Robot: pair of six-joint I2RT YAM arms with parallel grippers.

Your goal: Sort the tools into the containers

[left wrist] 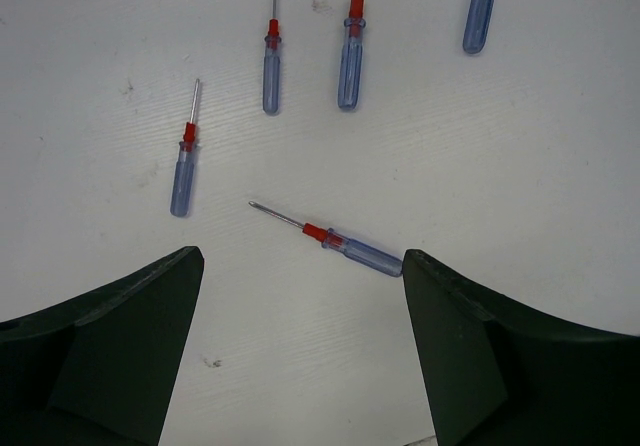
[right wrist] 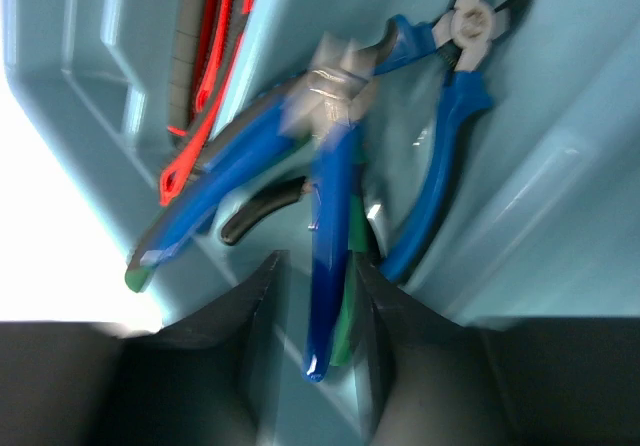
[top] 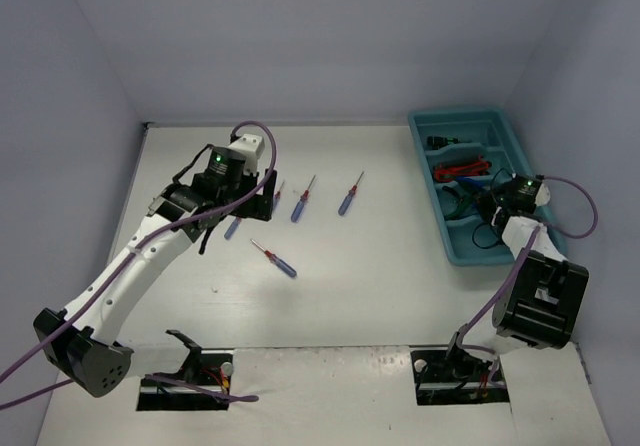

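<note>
Left gripper: spread wide, nothing held, hanging over the table left of centre. Five blue-handled screwdrivers lie loose on the table there. The nearest screwdriver lies between the fingers, and its handle end meets the right finger in the wrist view. Contact unclear. The rightmost one is cut off by the top edge of that view. From above, the arm covers part of another.

Teal tray sits at far right. Right gripper is down in its nearer part, among the blue-handled pliers. Jaws are narrow, with one blue pliers handle between the fingers. Can't tell whether they pinch it or stand just clear, because the wrist view is motion-blurred. Red-black tools are in the next compartment over the divider, too smeared to identify. From above, the wrist hides much of the near compartment.
</note>
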